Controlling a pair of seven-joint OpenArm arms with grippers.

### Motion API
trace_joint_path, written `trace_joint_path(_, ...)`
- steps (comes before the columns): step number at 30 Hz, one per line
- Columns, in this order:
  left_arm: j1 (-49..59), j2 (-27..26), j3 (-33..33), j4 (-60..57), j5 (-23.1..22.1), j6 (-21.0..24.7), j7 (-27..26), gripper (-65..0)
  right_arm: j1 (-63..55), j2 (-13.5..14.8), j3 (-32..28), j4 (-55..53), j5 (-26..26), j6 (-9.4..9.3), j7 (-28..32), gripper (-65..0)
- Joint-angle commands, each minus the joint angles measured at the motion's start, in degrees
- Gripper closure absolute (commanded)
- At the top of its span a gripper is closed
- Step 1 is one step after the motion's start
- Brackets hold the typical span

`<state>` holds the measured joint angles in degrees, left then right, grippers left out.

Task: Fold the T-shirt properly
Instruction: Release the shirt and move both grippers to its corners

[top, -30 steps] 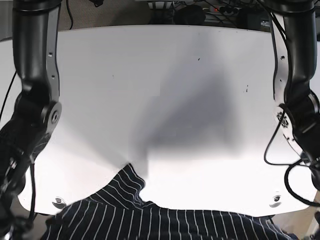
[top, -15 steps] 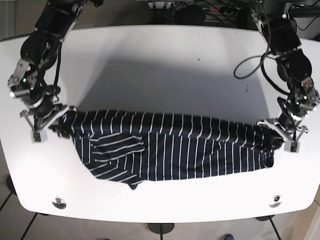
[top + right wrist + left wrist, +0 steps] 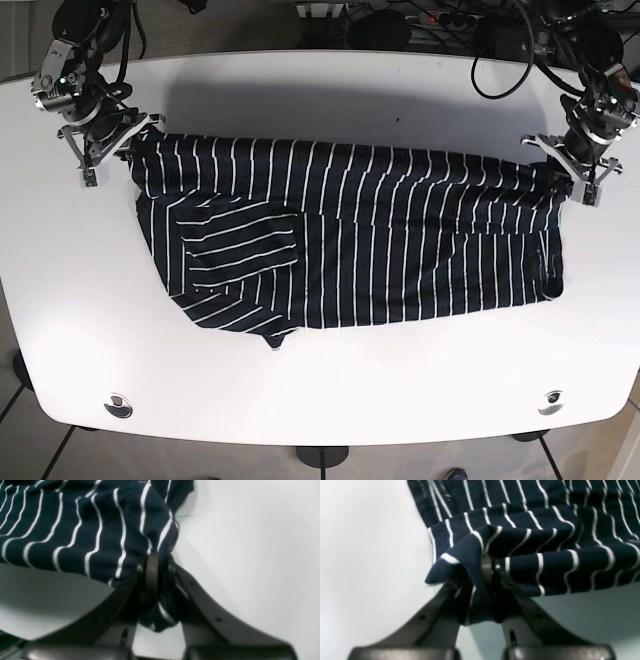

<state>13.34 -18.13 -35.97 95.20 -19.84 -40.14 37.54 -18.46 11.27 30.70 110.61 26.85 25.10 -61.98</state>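
Two grippers pinch the striped T-shirt [image 3: 350, 235], one edge held up off the white table [image 3: 320, 400]. At the base view's left, the right gripper [image 3: 120, 140] clamps one top corner; at its right, the left gripper [image 3: 565, 175] clamps the other. Only the wrist views show bunched cloth squeezed between closed fingers [image 3: 486, 565].

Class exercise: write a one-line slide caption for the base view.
Both grippers, left and right, pinch the far corners of a striped T-shirt partly lifted off the white table.
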Motion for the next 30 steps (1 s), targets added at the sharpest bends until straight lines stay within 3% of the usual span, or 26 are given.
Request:
trace_joint_path(1, 1.21, -1.17, -0.83, 1.37, -0.69, 0.14, -1.54, 0.0, -1.10, 0.82, 0.29, 1.26, 0.27, -0.09, 1.01, -2.2)
trace_joint_path(4, 4.02, -1.43, -1.00, 1.73, -0.69, 0.14, -1.54, 0.0, -3.12, 1.26, 0.29, 1.26, 0.27, -0.09, 1.01, -2.2)
trace_joint_path(6, 6.13, -1.43, -2.67, 1.81, -0.69, 0.14, -1.54, -5.3, -4.36, 1.35, 0.29, 1.26, 0.27, 0.00, 1.01, -2.5)
trace_joint_path(9, 8.15, -1.17, -5.22, 1.81, -0.69, 0.14, -1.54, -29.2, -6.46, 1.17, 0.29, 1.26, 0.36, 0.00, 1.01, -3.3)
trace_joint_path(11, 9.82, -1.08, -6.98, 1.81, -0.87, 0.14, -1.45, -42.9, -8.31, 1.26, 0.29, 1.26, 1.41, 0.00, 1.01, -11.4)
trace_joint_path(12, 10.88, -1.17, -7.68, 1.73, -0.96, 0.14, -1.45, -45.4, -9.19, 1.35, 0.38, 1.26, 2.64, 0.00, 1.01, -17.4)
trace_joint_path(15, 14.13, -1.52, -9.53, 1.73, -1.04, 0.14, -1.45, -45.8, -12.00, 1.52, 0.38, 1.26, 6.07, 0.00, 1.01, -38.4)
trace_joint_path(16, 15.27, -1.61, -10.32, 1.73, -1.04, 0.14, -1.45, -45.8, -12.71, 1.96, 0.38, 1.26, 6.69, 0.00, 1.01, -42.3)
trace_joint_path(17, 16.41, -2.57, -11.64, 1.73, -1.04, 0.14, -1.54, -45.8, -13.85, 3.02, 0.38, 1.26, 8.45, 0.00, 1.01, -45.5)
trace_joint_path(20, 16.94, -3.19, -14.28, 1.73, -1.04, 0.14, -1.54, -46.0, -16.22, 5.30, 2.49, 1.26, 14.16, 0.00, 1.01, -46.0)
trace_joint_path(21, 16.94, -3.19, -15.51, 1.73, -0.96, 0.14, -1.54, -46.1, -16.75, 6.01, 3.81, 1.26, 16.18, 0.52, 1.01, -46.0)
trace_joint_path(24, 16.59, -3.19, -17.27, 1.81, -1.13, 0.14, 0.31, -46.5, -17.45, 8.56, 5.21, 1.17, 20.84, 6.68, 0.83, -46.0)
trace_joint_path(27, 14.74, -4.07, -17.27, 5.15, -1.22, 0.14, 7.16, -46.7, -17.45, 9.08, 5.04, 1.26, 21.37, 10.19, 0.22, -46.0)
trace_joint_path(30, 13.51, -4.33, -17.35, 7.00, -1.22, 0.14, 13.67, -46.7, -17.01, 8.56, 4.95, 1.26, 21.46, 12.48, -2.16, -46.0)
